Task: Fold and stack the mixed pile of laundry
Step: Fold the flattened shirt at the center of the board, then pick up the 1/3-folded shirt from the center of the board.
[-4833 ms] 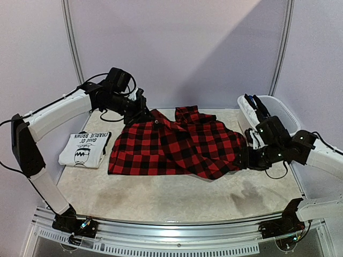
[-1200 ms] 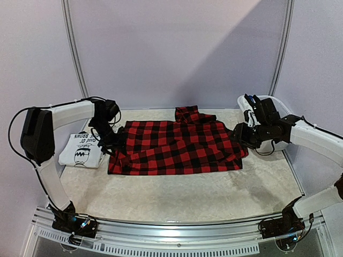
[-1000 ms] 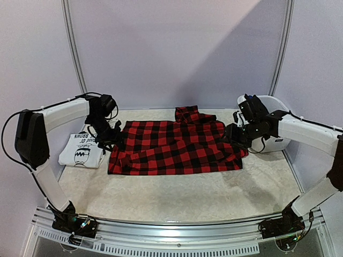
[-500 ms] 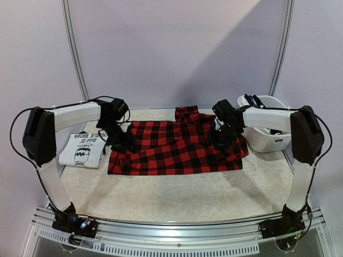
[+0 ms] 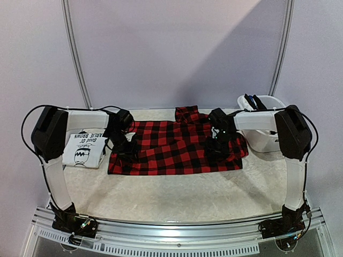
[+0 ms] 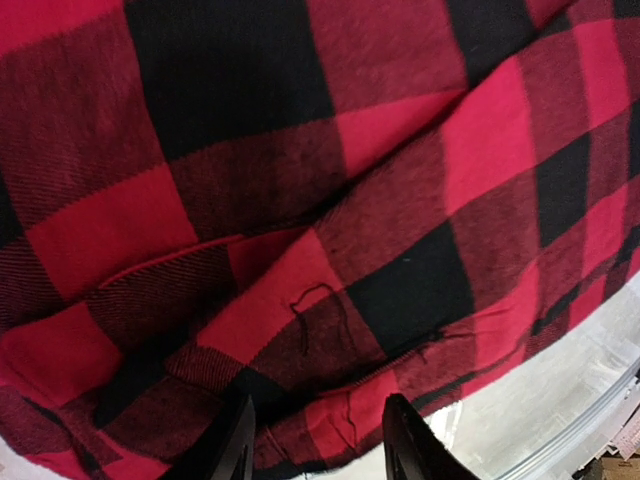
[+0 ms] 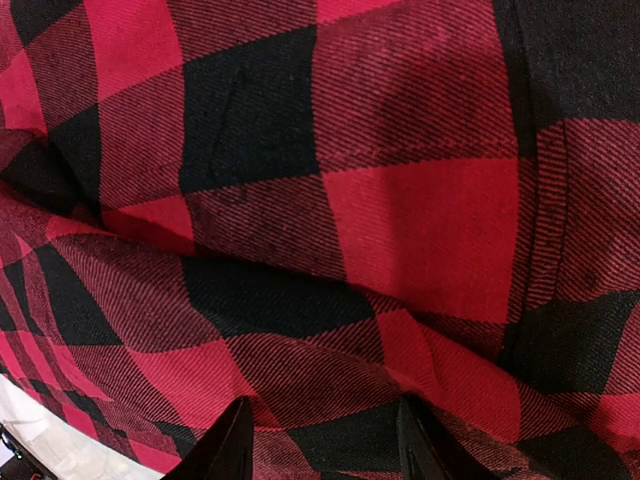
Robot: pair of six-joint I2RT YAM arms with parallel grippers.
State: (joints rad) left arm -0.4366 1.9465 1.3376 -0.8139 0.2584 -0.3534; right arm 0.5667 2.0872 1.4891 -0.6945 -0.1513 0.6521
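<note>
I saw left end effector [image 6: 318, 452] and right end effector [image 7: 325, 440] both part-open, tips pressed on plaid [image 5: 171, 152], spread on bench [image 5: 177, 198].

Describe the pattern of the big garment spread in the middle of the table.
The garment is red-and-black plaid, clearest in the right wrist view.

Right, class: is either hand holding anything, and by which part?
Neither hand is holding anything. The left hand is down on the plaid shirt near its left edge, the right hand on its right side, each with cloth between parted fingers.
</note>
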